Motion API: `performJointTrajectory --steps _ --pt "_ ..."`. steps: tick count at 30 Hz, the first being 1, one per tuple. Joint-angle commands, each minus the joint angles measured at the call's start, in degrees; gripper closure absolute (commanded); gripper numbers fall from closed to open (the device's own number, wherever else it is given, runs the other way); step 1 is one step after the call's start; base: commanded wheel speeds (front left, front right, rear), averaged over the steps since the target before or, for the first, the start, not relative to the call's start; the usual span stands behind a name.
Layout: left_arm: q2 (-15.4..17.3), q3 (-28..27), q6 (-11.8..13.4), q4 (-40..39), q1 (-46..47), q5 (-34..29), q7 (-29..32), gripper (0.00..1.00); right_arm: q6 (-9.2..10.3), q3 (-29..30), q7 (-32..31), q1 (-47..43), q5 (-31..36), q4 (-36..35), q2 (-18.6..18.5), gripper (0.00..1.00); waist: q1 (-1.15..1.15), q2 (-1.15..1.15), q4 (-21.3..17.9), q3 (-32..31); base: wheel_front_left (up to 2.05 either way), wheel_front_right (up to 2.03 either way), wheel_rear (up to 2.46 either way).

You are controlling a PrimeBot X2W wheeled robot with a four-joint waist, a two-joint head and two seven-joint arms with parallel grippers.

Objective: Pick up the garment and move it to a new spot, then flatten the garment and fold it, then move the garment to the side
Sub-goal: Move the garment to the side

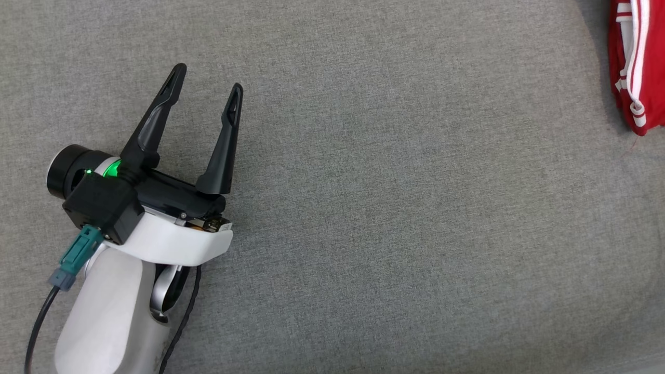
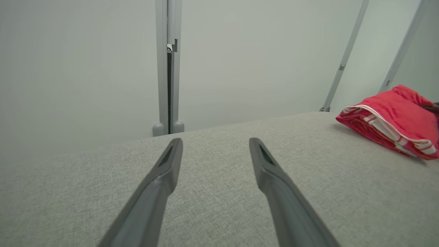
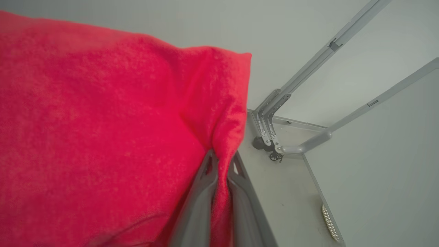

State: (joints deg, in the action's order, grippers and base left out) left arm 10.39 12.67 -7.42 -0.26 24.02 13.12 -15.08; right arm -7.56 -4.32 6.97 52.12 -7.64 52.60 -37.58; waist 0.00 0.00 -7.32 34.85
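Grey woven cloth covers the surface (image 1: 415, 208). The left gripper (image 1: 208, 78) sits over it at the lower left of the head view, its two dark fingers spread wide with nothing between them. A green light glows at its base. In the left wrist view the same gripper (image 2: 215, 141) points across the bare surface (image 2: 343, 192) toward a pale wall and an upright grey post (image 2: 168, 68).

The garment (image 1: 636, 62), red with white stripes, lies at the far upper right edge of the head view, well apart from the left gripper. From the left wrist it shows as a bunched, layered bundle (image 2: 394, 116) resting on the surface at the right.

In the right wrist view the right gripper (image 3: 223, 156) is pressed together on a fold of the red garment (image 3: 103, 120), with the cloth pinched between its fingers. Grey frame bars (image 3: 274, 130) and pale floor show beside it.
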Motion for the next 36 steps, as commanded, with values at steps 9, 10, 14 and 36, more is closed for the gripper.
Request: performJointTrajectory --steps 9,10,14,36 --pt "-1.08 -0.26 -0.10 1.27 0.06 0.22 -0.08 0.00 0.13 4.67 5.53 1.81 2.26 1.77 2.16 0.00 0.00 0.00 0.18 -2.73 0.00 0.00 0.00" --pt "-1.25 -0.28 -0.10 1.44 -0.12 0.29 -0.08 0.00 0.13 4.57 6.09 1.93 2.69 1.34 2.40 0.00 0.00 0.00 0.30 -3.38 0.00 0.00 0.00" --pt "-2.32 -1.13 -0.10 1.85 -1.11 0.52 -0.08 0.00 0.13 3.39 7.58 1.81 3.02 -1.53 3.86 0.00 0.00 0.00 1.06 -6.59 0.00 0.00 0.00" --pt "-6.53 -6.92 -0.09 4.63 -10.14 -3.23 -0.07 0.00 0.12 -8.10 8.28 -16.59 -11.96 -28.07 16.46 0.00 0.00 0.00 11.03 -23.21 0.00 0.00 0.00"
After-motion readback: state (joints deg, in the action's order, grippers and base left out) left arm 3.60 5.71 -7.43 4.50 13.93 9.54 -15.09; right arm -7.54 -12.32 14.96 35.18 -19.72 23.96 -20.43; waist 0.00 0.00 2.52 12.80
